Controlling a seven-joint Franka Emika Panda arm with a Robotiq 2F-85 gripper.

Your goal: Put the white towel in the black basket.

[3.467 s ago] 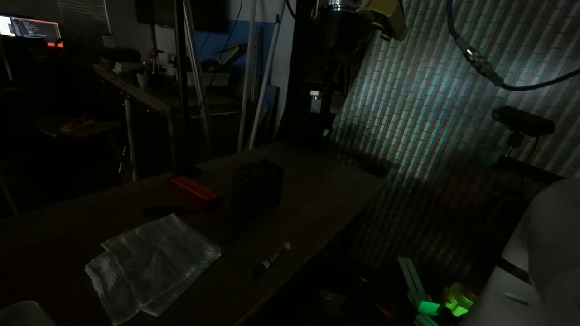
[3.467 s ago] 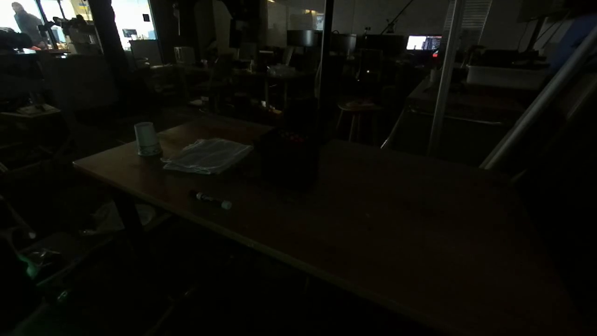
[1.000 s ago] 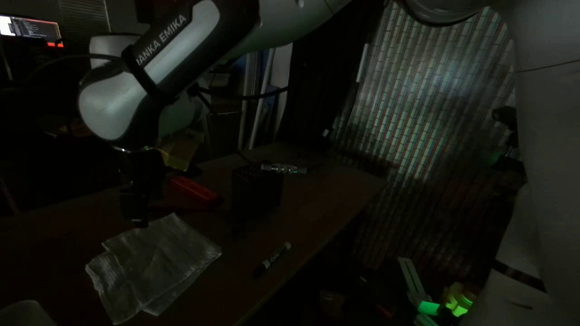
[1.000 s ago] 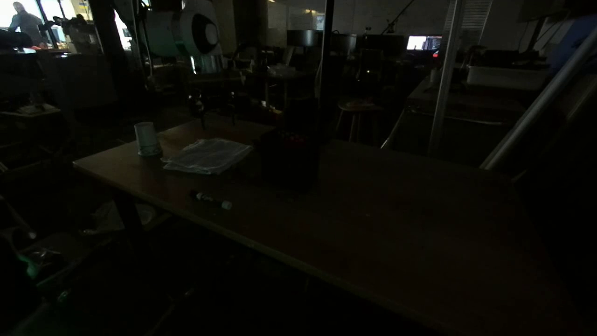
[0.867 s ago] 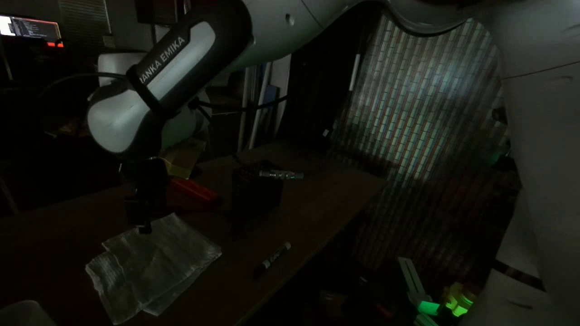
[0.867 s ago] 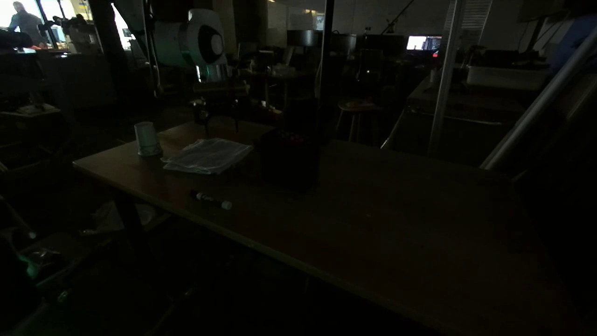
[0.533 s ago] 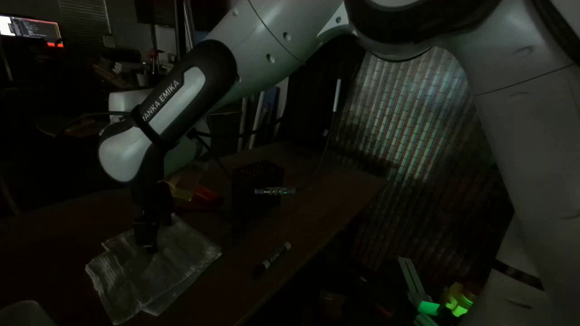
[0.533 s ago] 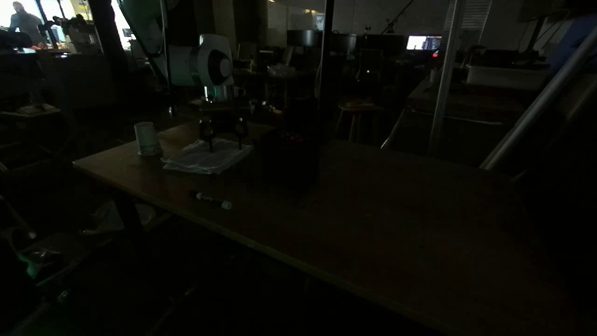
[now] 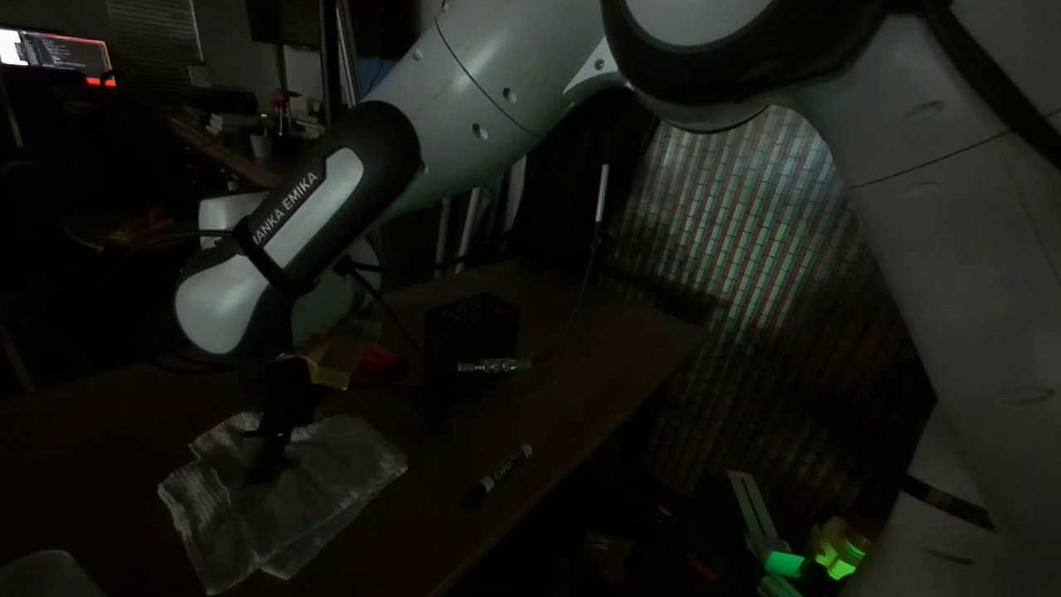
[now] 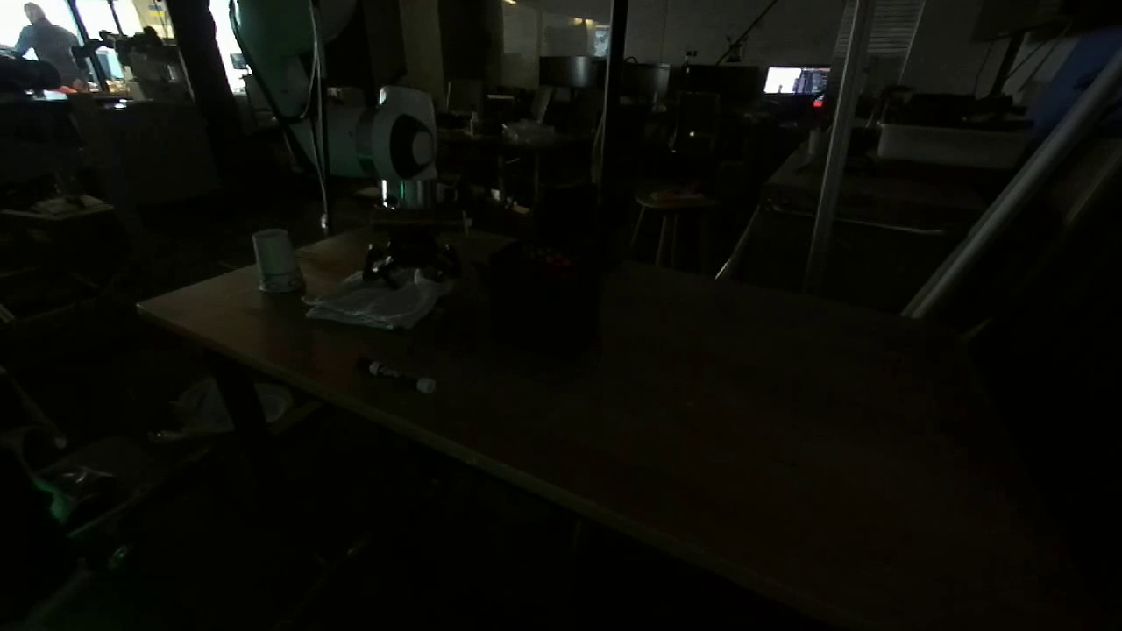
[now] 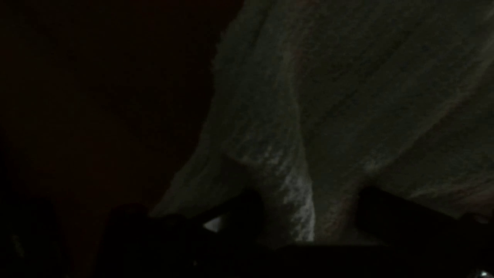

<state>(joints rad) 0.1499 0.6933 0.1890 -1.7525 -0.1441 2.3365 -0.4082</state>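
White towel (image 9: pixel 336 481): lies rumpled on the worktop (image 9: pixel 605 373), near left in an exterior view. Gripper (image 11: pixel 308 208): points down onto the towel, fingers apart, a fold of cloth raised between them, nothing clamped. Black basket (image 9: pixel 464 336): stands upright, farther off and right of the towel. Marker pen (image 9: pixel 500 474): lies right of the towel. Red object (image 9: pixel 381 363): left of the basket, partly hidden. Pale cup (image 10: pixel 277 261): left of the towel in an exterior view.
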